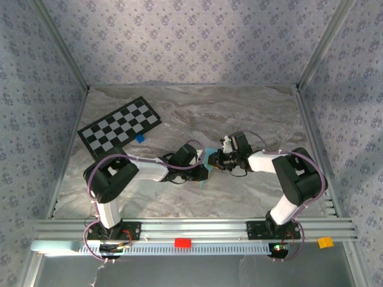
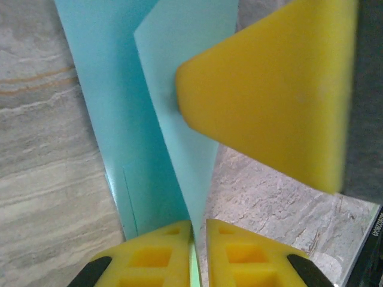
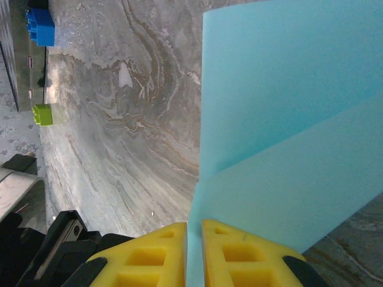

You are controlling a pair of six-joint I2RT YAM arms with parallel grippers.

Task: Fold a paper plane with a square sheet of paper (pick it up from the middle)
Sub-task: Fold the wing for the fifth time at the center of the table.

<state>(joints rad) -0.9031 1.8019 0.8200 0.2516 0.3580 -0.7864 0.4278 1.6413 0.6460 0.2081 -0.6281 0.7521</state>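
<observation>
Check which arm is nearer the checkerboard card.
Left. The left arm bends just below the checkerboard card on the table's left side; the right arm stands far right, beyond the blue sheet between them.

Left arm [image 1: 111, 179] and right arm [image 1: 297, 176] were built of white links and bulky black joint housings, with thin lilac cables [image 1: 89, 185] looping alongside. The fingers [image 2: 155, 263] were yellow plastic, moulded with square recesses and cornered in black.
</observation>
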